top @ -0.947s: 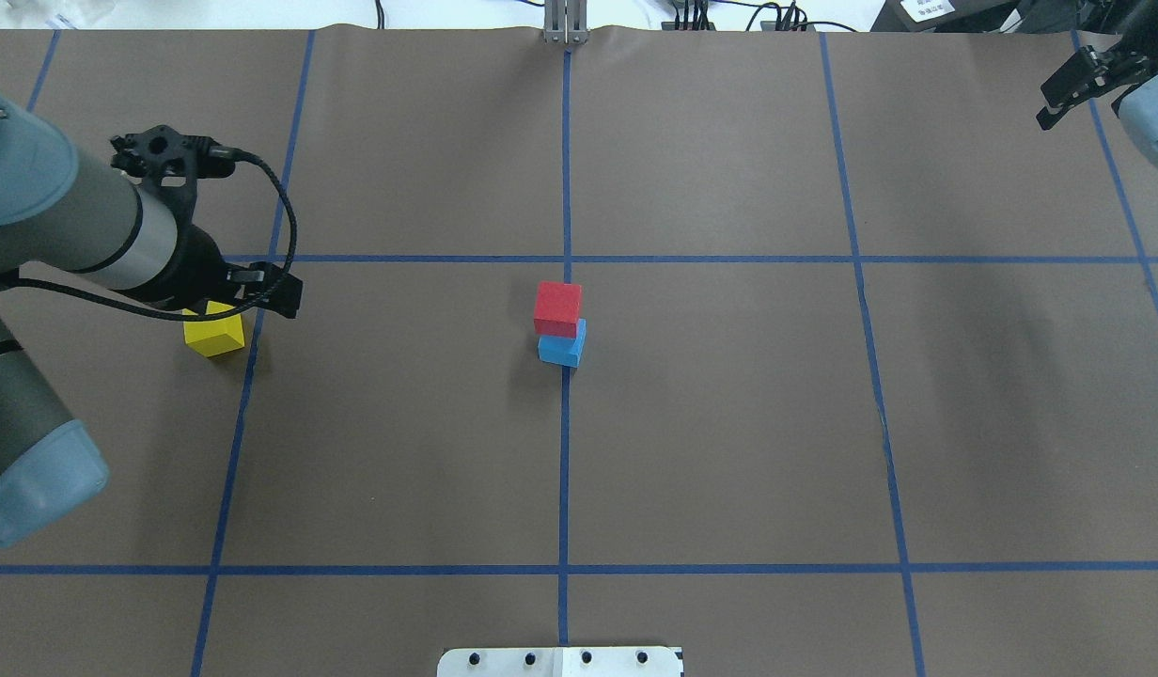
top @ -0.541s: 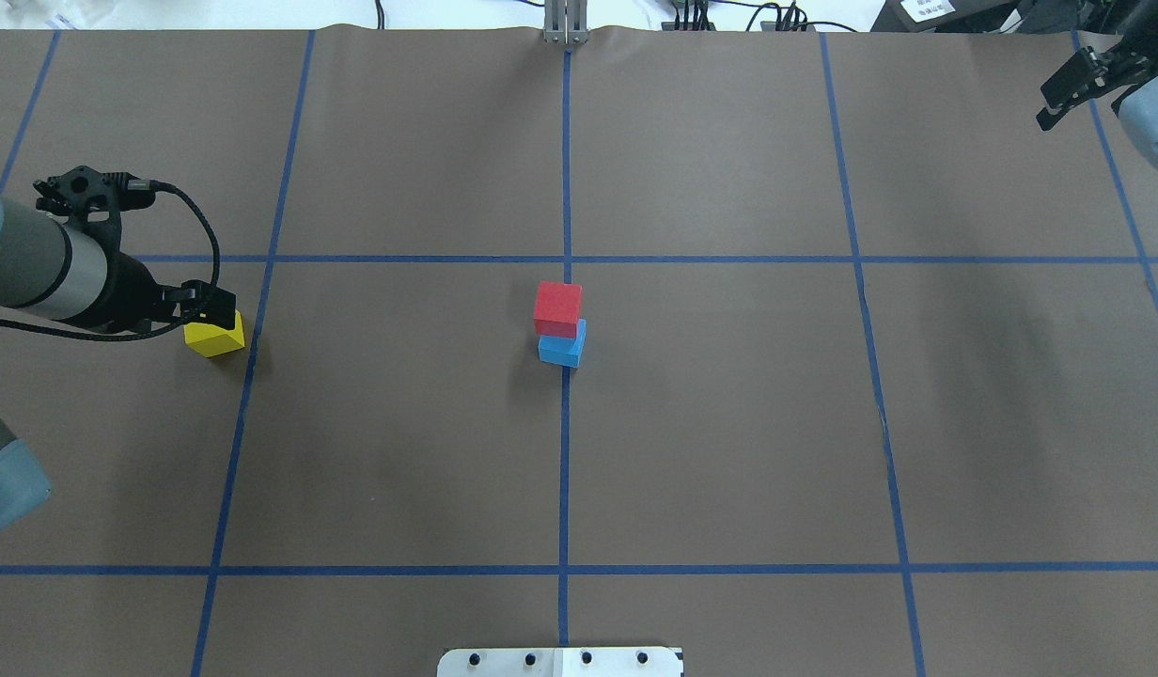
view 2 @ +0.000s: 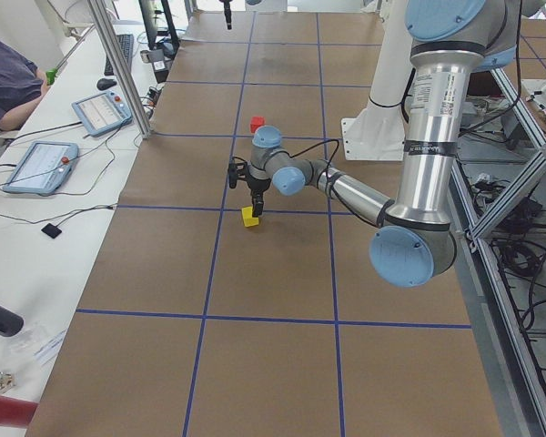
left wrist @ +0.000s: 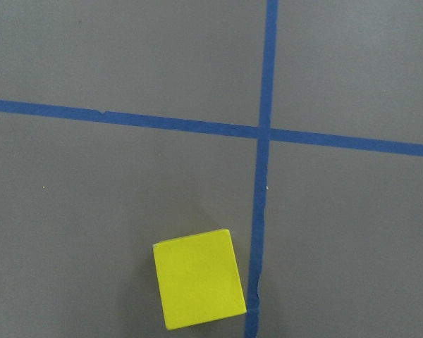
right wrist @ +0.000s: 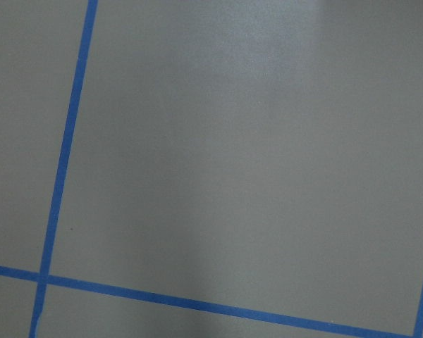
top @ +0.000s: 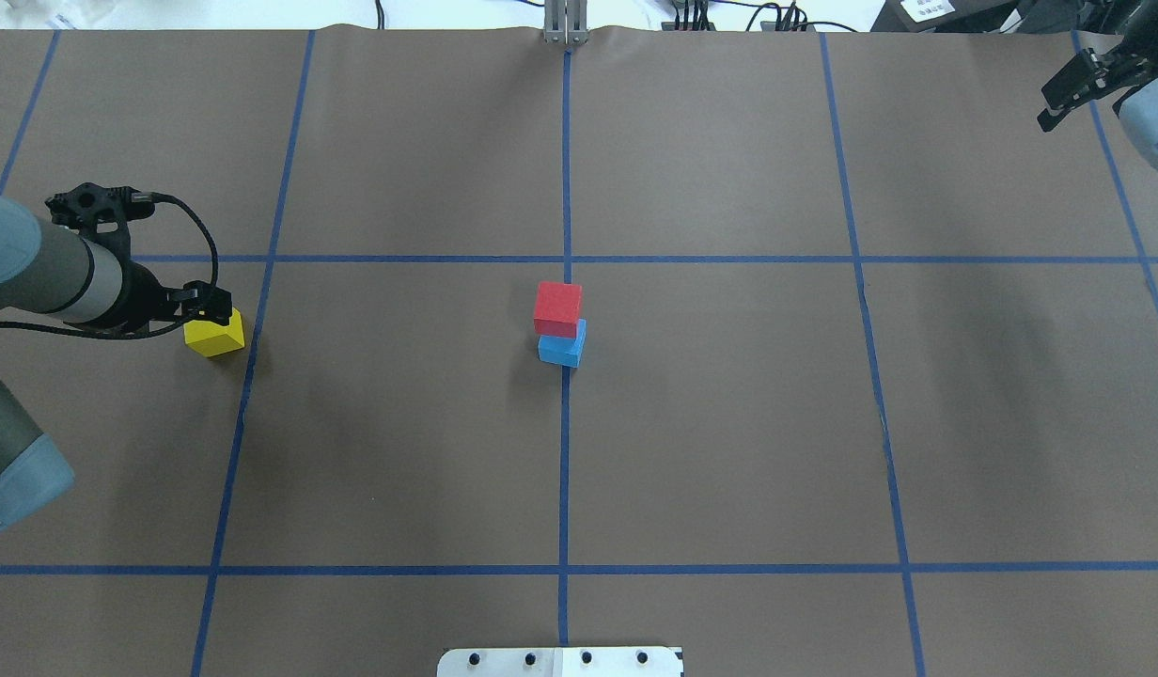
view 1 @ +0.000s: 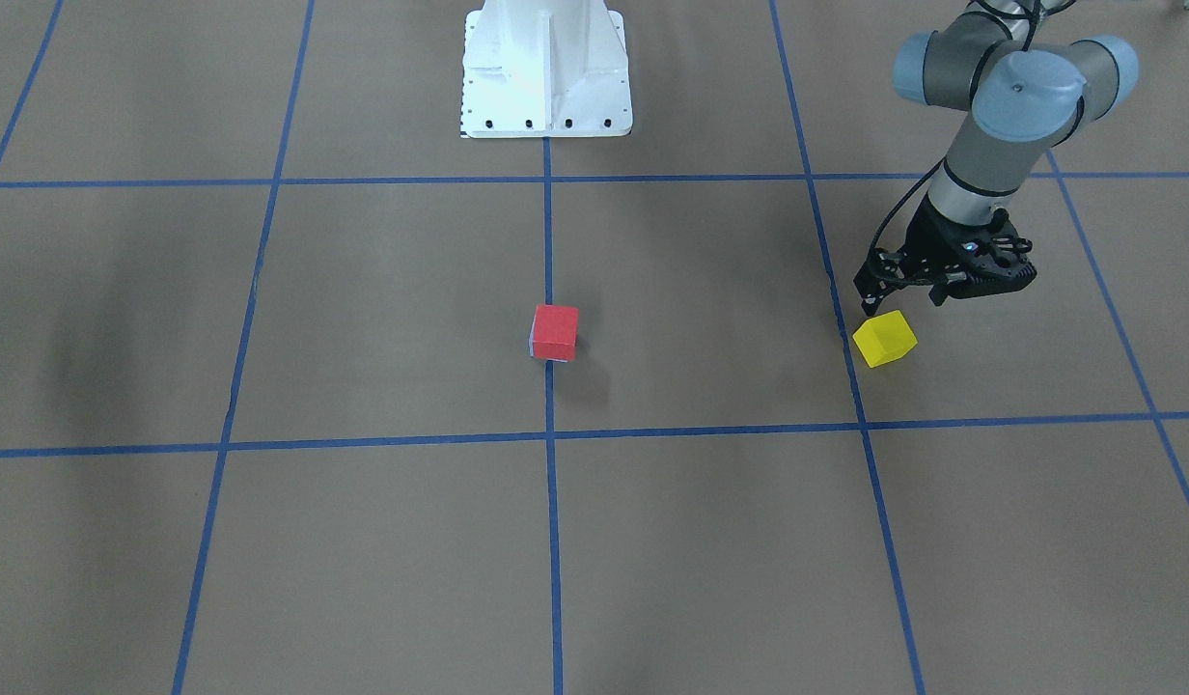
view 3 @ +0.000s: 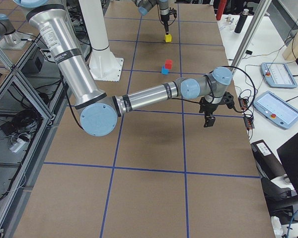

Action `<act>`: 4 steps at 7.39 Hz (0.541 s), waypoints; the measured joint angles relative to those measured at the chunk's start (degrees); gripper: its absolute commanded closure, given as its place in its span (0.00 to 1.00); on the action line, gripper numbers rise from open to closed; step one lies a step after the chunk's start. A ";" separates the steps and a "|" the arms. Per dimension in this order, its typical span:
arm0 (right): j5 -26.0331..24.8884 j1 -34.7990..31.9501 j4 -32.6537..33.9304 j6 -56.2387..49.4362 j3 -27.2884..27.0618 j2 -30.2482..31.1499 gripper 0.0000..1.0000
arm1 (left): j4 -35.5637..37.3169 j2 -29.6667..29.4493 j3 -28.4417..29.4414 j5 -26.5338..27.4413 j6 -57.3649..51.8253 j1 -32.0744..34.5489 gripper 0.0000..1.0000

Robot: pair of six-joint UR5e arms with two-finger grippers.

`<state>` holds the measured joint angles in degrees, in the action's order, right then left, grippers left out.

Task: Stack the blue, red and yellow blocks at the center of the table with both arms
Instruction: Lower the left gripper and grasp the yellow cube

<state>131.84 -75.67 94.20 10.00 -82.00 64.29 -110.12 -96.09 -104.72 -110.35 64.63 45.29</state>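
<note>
Yellow block (top: 214,334): cube, no long axis, flat on table's left side, edges skewed to grid tape (left wrist: 258,211). Left gripper (view 1: 901,301) hovers just above it, fingers apart. Right gripper (top: 1049,105) spread, far corner. Red block (top: 557,307) sits on blue block (top: 562,351) at centre, well apart.

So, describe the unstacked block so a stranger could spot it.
From the red block on the blue block at the table's center, look toward the robot's left. By the left gripper lies the yellow block, the only one standing alone.

Brown paper covers the bench (top: 729,423), ruled into squares by blue tape lines (top: 564,470). A grey metal post (top: 565,23) stands mid-way along its far edge. Beyond that edge, two tablets (view 2: 40,167) lie on a white desk (view 2: 36,218) near a seated person (view 2: 5,82).
</note>
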 measured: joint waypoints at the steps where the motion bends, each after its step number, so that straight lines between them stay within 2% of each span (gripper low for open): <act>1: 0.03 0.00 -0.06 -0.02 -0.01 0.09 0.00 | -0.06 -1.40 2.04 0.24 0.04 -0.06 0.01; 4: 0.09 0.00 -0.15 0.02 -0.08 0.21 0.00 | -0.17 -4.36 7.24 1.47 -0.11 -0.28 0.01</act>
<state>131.93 -75.67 94.05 10.02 -82.08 64.50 -110.29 -100.44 -97.48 -108.88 64.52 45.00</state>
